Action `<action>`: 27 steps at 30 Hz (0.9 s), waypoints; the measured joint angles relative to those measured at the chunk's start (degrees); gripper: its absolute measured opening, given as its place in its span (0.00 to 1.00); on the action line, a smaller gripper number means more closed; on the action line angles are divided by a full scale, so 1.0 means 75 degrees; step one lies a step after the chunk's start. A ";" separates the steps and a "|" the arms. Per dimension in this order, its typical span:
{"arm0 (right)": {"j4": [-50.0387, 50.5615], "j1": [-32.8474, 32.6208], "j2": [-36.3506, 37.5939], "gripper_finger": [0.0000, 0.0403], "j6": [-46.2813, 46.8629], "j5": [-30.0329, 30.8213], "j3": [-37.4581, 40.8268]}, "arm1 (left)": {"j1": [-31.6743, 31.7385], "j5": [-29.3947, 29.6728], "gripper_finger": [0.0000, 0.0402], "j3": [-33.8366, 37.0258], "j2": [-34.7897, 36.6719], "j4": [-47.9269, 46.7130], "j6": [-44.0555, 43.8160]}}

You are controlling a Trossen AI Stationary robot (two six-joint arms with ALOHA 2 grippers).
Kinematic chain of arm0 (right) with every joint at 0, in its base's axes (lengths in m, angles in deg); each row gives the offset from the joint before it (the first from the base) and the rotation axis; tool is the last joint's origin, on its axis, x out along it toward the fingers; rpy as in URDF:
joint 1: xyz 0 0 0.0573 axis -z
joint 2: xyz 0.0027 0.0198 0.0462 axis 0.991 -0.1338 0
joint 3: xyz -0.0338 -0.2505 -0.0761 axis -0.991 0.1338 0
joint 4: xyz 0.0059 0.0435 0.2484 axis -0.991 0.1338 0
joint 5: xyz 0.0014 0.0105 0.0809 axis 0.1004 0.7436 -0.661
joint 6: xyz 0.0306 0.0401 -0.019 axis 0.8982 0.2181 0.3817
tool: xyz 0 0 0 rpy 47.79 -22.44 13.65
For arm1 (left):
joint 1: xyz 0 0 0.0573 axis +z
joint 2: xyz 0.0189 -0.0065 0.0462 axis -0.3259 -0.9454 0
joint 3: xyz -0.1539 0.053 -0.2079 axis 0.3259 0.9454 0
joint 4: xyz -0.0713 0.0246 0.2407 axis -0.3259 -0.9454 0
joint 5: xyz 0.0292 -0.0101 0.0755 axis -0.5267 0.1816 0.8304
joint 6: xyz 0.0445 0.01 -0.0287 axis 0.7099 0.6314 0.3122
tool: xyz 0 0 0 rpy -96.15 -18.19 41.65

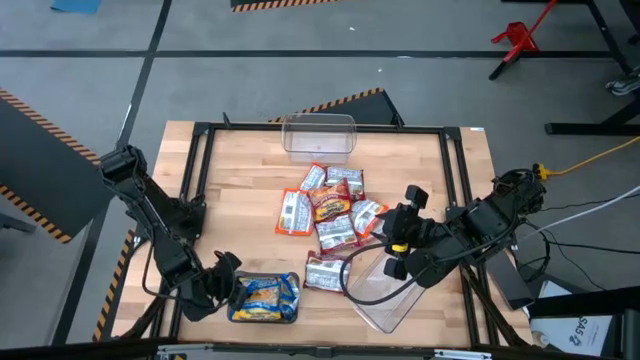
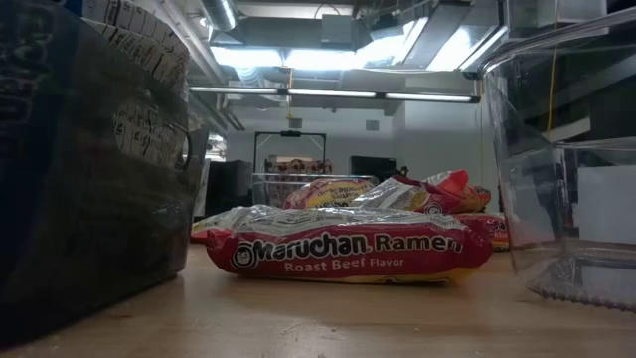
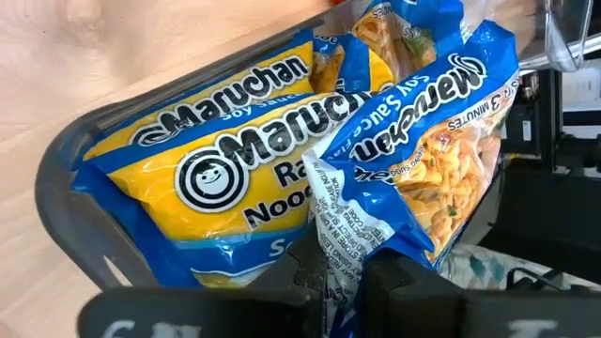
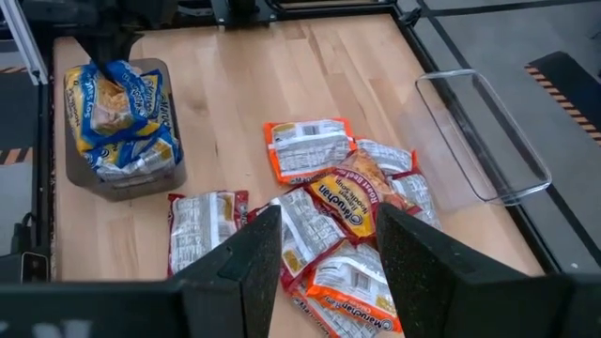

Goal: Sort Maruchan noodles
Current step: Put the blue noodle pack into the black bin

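The wooden table (image 1: 240, 170) carries three containers and a loose heap of packets, and most of the risk sits where those meet. The grey tray (image 1: 290, 312) at the near left corner is already stuffed with blue-and-yellow packets (image 1: 262, 297), and the left gripper (image 1: 222, 288) is at its edge with its fingers pinched on the crimped end of one blue packet (image 3: 441, 160), which stands tilted on top of the others. If that packet is let go while it leans, I judge it could slide over the low tray wall onto the table, or drag a neighbour out as the fingers pull away. The clear tub (image 1: 392, 290) lying at the near right and the second clear tub (image 1: 320, 137) at the far edge look empty. The right gripper (image 1: 398, 243) hovers over the right side of the heap of red and orange packets (image 1: 328, 215) with its fingers partly open and nothing between them. The packets there overlap, so a downward pinch may catch two glossy wrappers at once or skid off one. The lone red packet (image 1: 325, 272) near the front lies apart and looks the easier pick.
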 joint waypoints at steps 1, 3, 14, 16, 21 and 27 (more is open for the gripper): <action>0.0000 0.0000 0.0000 0.41 0.0001 -0.0016 0.0000 | 0.0000 0.0010 0.04 0.0000 0.0000 -0.0002 0.0000; -0.0003 -0.0003 0.0000 0.41 0.0001 -0.0031 0.0000 | 0.0000 0.0043 0.04 0.0000 0.0000 -0.0034 0.0002; -0.0009 -0.0003 -0.0148 0.41 -0.0073 0.0050 0.0003 | 0.0003 0.0149 0.24 0.0000 0.0071 -0.0092 0.0652; -0.0025 -0.0003 -0.0195 0.41 -0.0175 0.0056 0.0000 | 0.0006 0.0160 0.28 0.0000 0.0097 -0.0095 0.0714; -0.0015 -0.0003 -0.0257 0.41 -0.0220 0.0104 0.0003 | 0.0006 0.0155 0.36 0.0000 0.0294 -0.0426 0.0828; -0.0128 -0.0003 -0.0265 0.41 -0.0244 0.0217 0.0003 | 0.0006 0.0208 0.37 0.0000 0.0893 -0.1399 0.0792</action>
